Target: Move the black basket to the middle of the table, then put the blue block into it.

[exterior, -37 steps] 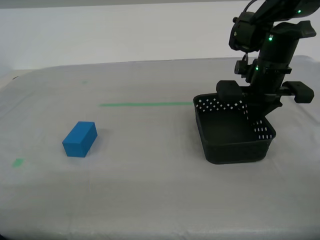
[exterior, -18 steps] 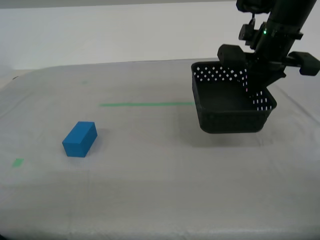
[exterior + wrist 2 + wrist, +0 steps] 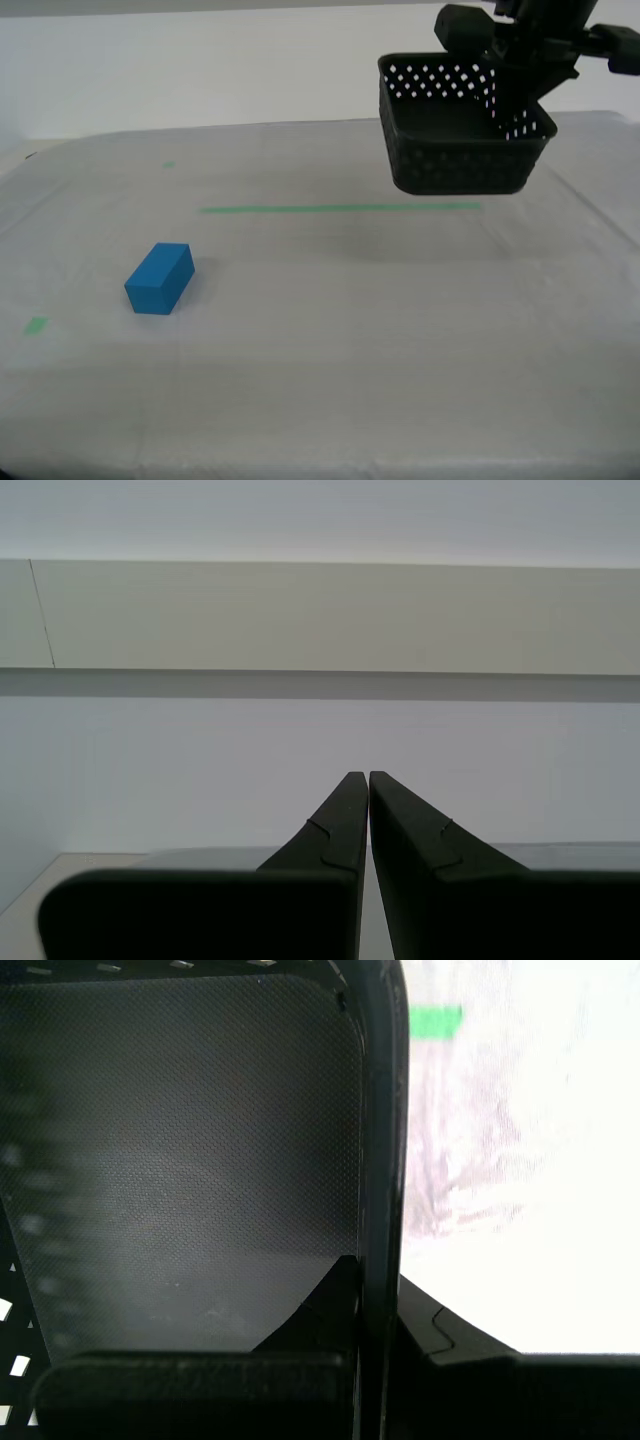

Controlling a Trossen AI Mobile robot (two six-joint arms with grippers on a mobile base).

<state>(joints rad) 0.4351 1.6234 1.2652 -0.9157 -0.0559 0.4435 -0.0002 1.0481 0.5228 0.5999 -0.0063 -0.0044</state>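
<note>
On the exterior view's left, a small solid bright-blue rectangular block [image 3: 159, 278] lies on the wide table covered in pale grey-white cloth [image 3: 320, 380], well apart from everything else and free on all sides. A small green tape bit [image 3: 36, 324] is seen near it, and a long green tape line [image 3: 340, 208] runs across the middle of the cloth. The block is judged light, rigid and matte, so little slip is expected; it would best be taken across its two long side faces from above, since those lie closest together.

On the exterior view's right, the rectangular black plastic basket with rows of small round holes [image 3: 462, 128] is held clear of the table, hanging roughly level. My first gripper [image 3: 378, 1310] is clamped on one wall near a rounded corner, one finger inside and one outside. The basket is judged light but somewhat flexible, and gripped at a single edge it may tilt or swing; a slow carry and a flat set-down near the tape line would be called for. Its smooth thin rim could slip if jolted.

My second gripper [image 3: 361, 810] is seen with its fingers pressed together on nothing, pointed at a pale wall away from the table.
</note>
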